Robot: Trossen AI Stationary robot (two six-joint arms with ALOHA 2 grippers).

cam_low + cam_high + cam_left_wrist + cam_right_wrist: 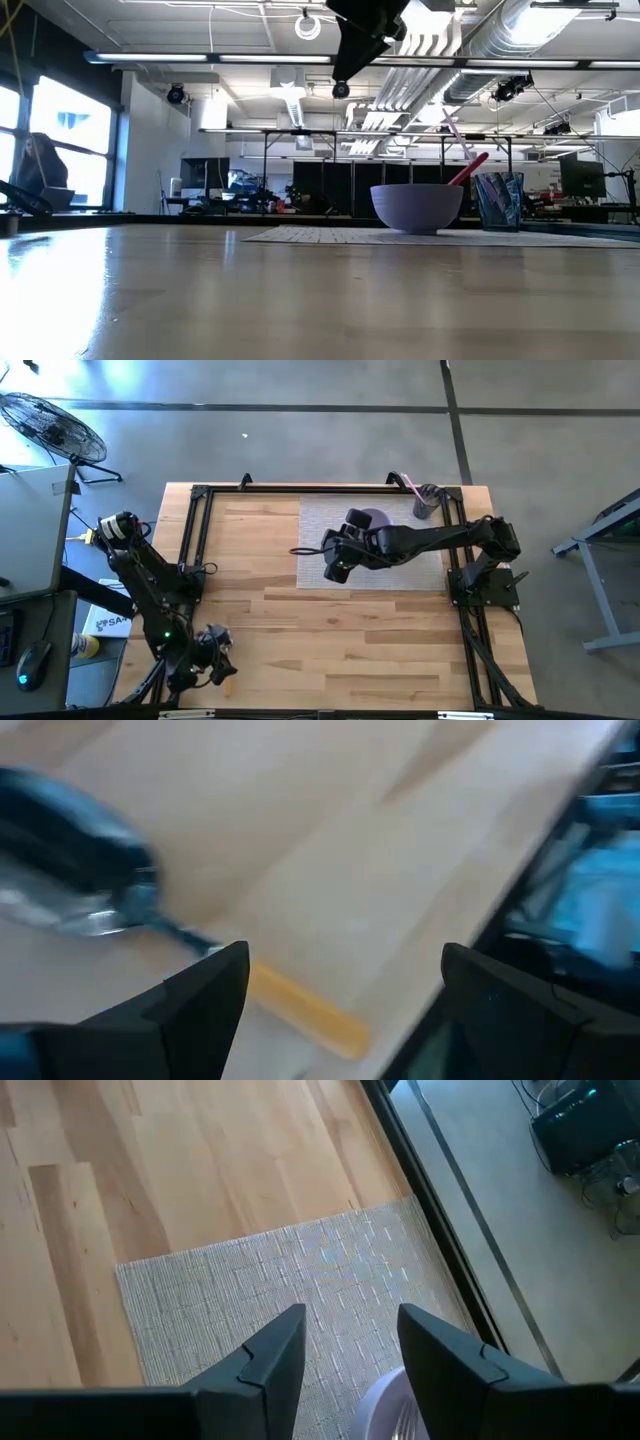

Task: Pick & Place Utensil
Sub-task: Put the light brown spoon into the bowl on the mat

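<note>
The right gripper [345, 1342], fingers apart, hovers over the mat [325, 525] beside the bowl [416, 207]; the left gripper [340, 995], fingers apart, straddles a spoon [90, 880].

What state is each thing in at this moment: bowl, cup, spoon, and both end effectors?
Bowl: upright on the mat.
Cup: upright beside the bowl, utensils standing in it.
Spoon: lying flat on the table, not gripped.
Left end effector: open, low over the spoon's yellow handle.
Right end effector: open, empty, raised above the mat near the bowl.

Bowl [374, 520] on mat [320, 525], cup [427, 503] beside.
</note>
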